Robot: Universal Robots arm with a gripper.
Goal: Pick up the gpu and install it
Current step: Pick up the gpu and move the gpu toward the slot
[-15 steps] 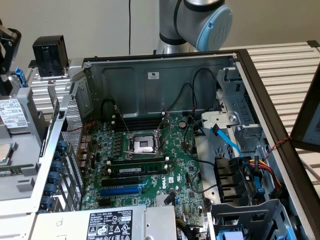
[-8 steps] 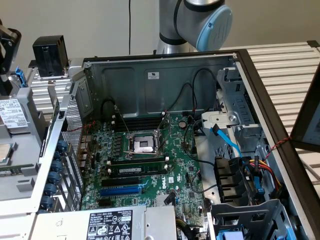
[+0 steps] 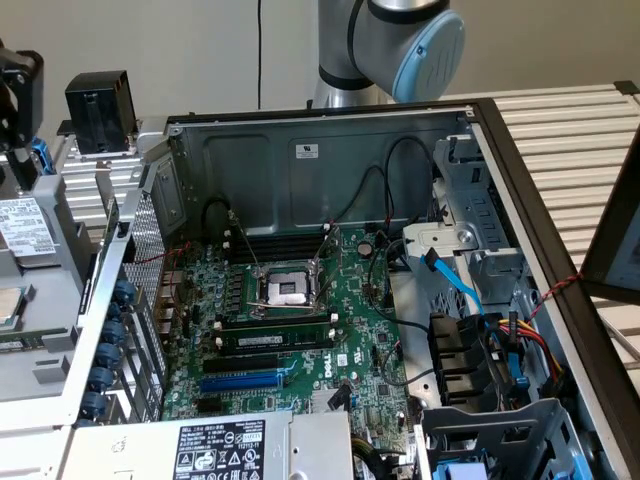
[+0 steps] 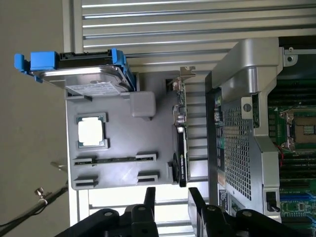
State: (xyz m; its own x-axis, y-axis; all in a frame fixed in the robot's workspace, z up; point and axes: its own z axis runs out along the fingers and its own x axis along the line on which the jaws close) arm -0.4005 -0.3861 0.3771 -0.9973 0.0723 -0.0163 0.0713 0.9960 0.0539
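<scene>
I hold the black 2-finger gripper [image 4: 172, 193] apart and empty, the thin green-and-black gpu card [image 4: 180, 143] directly ahead, standing edgewise on its grey plastic tray [image 4: 118, 173], presumably for pinching.

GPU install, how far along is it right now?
Done: nothing yet. The gpu stands on edge at the side of the grey tray, outside the case, and the blue slot on the motherboard is empty. In hand: the gripper is open and empty, close to the card's end. Left: both the pick-up and the install.
</scene>
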